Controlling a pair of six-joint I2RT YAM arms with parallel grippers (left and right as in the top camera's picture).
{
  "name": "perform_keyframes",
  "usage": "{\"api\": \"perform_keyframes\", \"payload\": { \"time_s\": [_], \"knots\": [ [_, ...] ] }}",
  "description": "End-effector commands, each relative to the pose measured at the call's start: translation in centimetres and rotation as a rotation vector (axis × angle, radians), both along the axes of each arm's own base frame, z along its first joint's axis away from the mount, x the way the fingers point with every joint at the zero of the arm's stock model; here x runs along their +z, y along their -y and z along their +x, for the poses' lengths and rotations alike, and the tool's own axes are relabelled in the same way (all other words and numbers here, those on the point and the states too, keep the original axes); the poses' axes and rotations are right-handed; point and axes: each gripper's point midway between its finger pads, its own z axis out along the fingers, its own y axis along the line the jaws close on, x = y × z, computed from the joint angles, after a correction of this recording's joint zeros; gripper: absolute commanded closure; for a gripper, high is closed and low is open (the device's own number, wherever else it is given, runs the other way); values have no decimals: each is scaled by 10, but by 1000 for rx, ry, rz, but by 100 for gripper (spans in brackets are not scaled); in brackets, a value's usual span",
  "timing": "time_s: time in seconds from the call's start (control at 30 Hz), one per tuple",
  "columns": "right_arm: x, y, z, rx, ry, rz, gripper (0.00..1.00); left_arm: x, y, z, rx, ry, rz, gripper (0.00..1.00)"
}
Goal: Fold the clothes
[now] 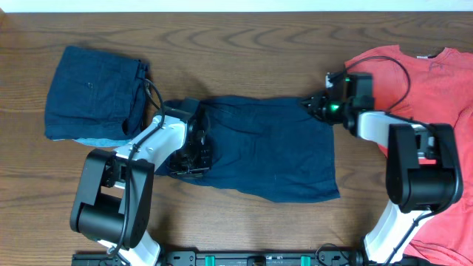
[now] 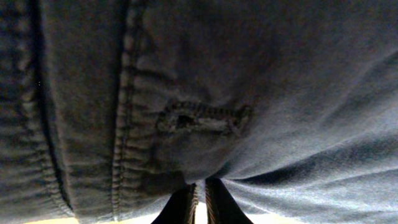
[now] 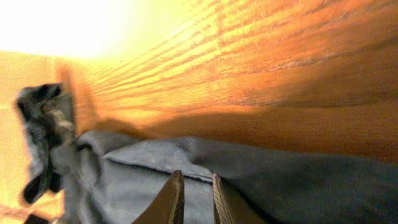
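Across the table (image 1: 244, 44), navy garment (image 1: 273, 159) lengthwise left to right, left fingers (image 1: 188, 161) clamped on one end and right fingers (image 1: 312, 106) still closing at the other.

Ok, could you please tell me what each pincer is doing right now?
Left pincer: closed on the navy cloth.
Right pincer: closing on the same cloth.

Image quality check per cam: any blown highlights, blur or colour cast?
Overhead: even light, sharp, no glare. Left wrist: dim, navy garment fills the frame, very close and slightly soft. Right wrist: top-left blown out to white, table cast strongly orange, fingers and cloth edge blurred.
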Motion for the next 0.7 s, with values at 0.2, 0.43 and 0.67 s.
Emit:
{"api": "perform_keyframes", "payload": {
  "time_s": [0.2, 0.43, 0.67],
  "knots": [
    [93, -44, -59, 348, 149, 158, 87, 65, 36, 43, -34, 160, -204, 90],
    [49, -62, -131, 395, -149, -192, 90, 101, 53, 99, -57, 447, -283, 91],
    [-3, -47, -192, 479, -379, -514, 90, 53, 59, 119, -92, 427, -276, 91]
  ]
}}
